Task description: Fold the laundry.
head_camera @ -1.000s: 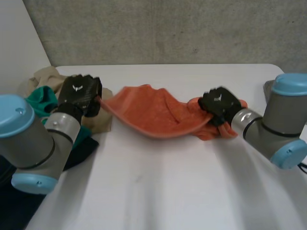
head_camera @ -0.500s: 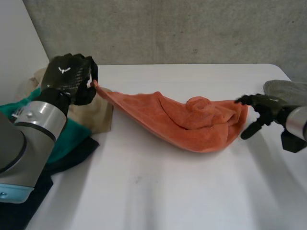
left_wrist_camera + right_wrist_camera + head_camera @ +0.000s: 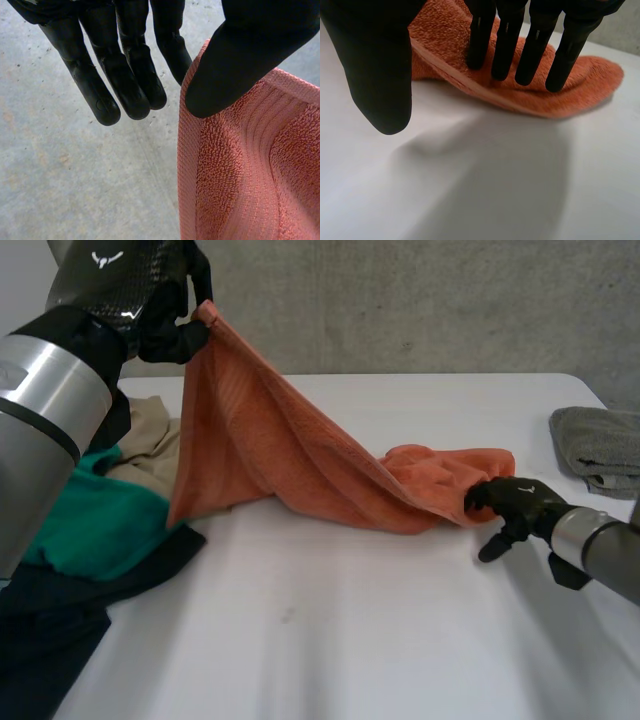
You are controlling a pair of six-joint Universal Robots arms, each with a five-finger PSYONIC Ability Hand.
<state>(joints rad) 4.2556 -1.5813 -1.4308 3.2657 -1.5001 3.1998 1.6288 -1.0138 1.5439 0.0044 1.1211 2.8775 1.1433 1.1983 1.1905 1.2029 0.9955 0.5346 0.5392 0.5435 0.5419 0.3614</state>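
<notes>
Orange towel (image 3: 270,455): one corner is raised above the table's (image 3: 330,640) far left corner, and the cloth slopes down to a bunched end lying right of the table's middle. The left hand (image 3: 130,280) pinches the raised corner between thumb (image 3: 235,65) and a finger. The right hand (image 3: 515,502) has straight fingers (image 3: 506,45) on the bunched end, with its thumb held apart. A clothes pile (image 3: 90,530) lies at the left edge and a grey cloth (image 3: 600,445) at the right edge.
</notes>
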